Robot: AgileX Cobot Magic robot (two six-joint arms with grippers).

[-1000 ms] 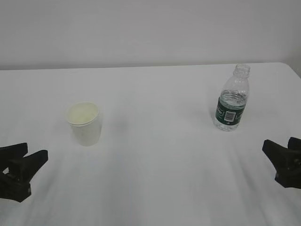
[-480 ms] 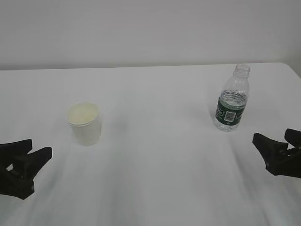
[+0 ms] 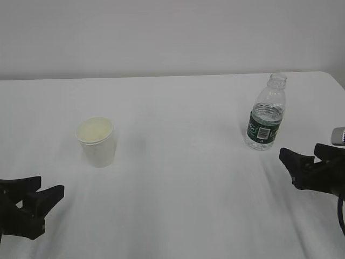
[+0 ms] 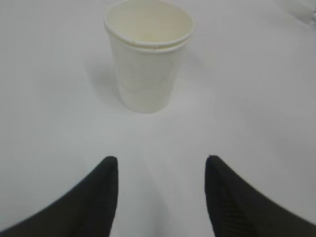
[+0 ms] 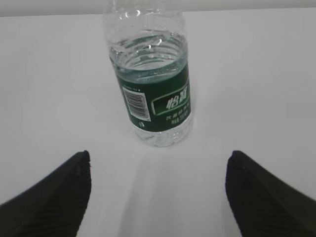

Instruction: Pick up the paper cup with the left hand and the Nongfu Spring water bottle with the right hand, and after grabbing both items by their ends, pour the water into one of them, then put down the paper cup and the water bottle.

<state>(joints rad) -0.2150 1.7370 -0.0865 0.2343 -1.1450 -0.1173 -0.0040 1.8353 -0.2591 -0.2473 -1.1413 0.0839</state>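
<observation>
Cup (image 4: 148,54) stands upright straight ahead of the left gripper (image 4: 160,190), jaws apart, not touching; bottle (image 5: 150,79) (uncapped, upright) likewise stands ahead of the wide-open right gripper (image 5: 158,190), far right of the cup.

White paper cup (image 3: 97,142) (pale yellow inside), clear ribbed water bottle (image 3: 266,114), dark green label

The small clear ribbed plastic water bottle (image 5: 148,74) carries a dark green label band (image 5: 157,101). On it, in the right wrist view, stand a white barcode patch (image 5: 136,105) and a white-outlined box with two white Chinese characters, too blurred to read surely. Smaller white print below is illegible. Nothing else bears writing.
</observation>
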